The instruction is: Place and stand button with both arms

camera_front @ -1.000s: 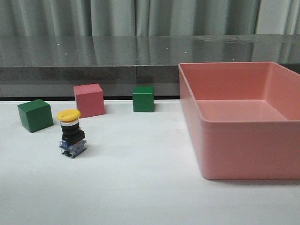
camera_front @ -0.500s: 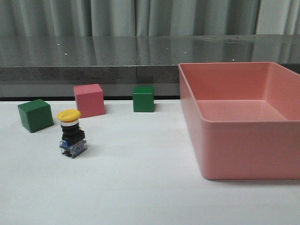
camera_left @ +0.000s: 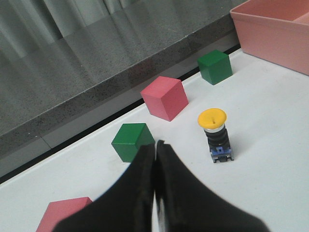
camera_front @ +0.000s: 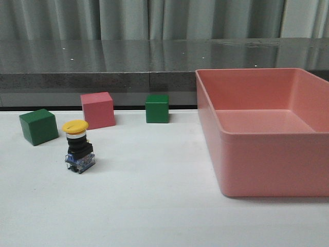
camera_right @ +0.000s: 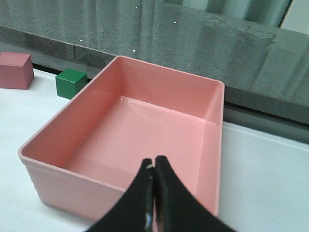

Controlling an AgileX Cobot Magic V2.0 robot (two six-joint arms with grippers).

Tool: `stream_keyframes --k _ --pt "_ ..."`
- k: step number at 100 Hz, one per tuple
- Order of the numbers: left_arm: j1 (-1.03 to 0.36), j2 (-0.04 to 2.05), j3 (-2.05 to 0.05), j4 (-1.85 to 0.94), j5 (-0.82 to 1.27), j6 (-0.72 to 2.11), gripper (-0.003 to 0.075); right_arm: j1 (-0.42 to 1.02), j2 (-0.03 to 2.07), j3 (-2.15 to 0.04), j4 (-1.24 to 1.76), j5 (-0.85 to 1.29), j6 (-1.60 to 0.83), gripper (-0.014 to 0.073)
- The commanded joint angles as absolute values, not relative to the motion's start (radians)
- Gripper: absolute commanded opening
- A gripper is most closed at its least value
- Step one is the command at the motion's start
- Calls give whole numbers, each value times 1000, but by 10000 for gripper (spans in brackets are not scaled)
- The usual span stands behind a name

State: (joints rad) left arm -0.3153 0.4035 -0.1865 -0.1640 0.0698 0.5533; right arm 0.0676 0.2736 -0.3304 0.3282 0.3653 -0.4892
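Note:
The button (camera_front: 78, 146) stands upright on the white table at the left, yellow cap on top, black collar, blue-clear base; the left wrist view shows the button (camera_left: 216, 137) too. Neither arm appears in the front view. In its wrist view my left gripper (camera_left: 156, 143) is shut with nothing in it, hanging over the table apart from the button and close to a green cube (camera_left: 132, 141). My right gripper (camera_right: 154, 160) is shut and empty, hovering above the near wall of the pink bin (camera_right: 53, 181).
The big pink bin (camera_front: 267, 167) fills the table's right side. A green cube (camera_front: 38, 126), a pink cube (camera_front: 97, 109) and another green cube (camera_front: 157, 108) sit behind the button. Another pink cube (camera_left: 63, 215) lies near the left gripper. A dark stone ledge runs behind.

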Motion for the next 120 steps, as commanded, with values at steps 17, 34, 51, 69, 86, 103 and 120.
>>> stream_keyframes --k 17,34,51,69,86,103,120 --pt "-315 409 -214 -164 -14 543 -19 63 281 -356 341 295 -491 -76" --pt "-293 373 -211 -146 -16 462 -20 63 281 -356 341 295 -491 -76" --pt "-181 233 -132 61 -24 97 -20 63 281 -356 341 295 -491 -76" --pt "-45 62 -33 79 -21 35 -19 63 281 -356 341 295 -491 -76" --pt "22 -28 43 156 -60 -77 -20 63 281 -356 341 296 -491 -76" --pt "14 -36 45 220 -21 -176 -20 63 281 -356 341 296 -491 -76" --pt "14 -36 45 220 -21 -174 -20 63 281 -356 341 296 -491 -76"
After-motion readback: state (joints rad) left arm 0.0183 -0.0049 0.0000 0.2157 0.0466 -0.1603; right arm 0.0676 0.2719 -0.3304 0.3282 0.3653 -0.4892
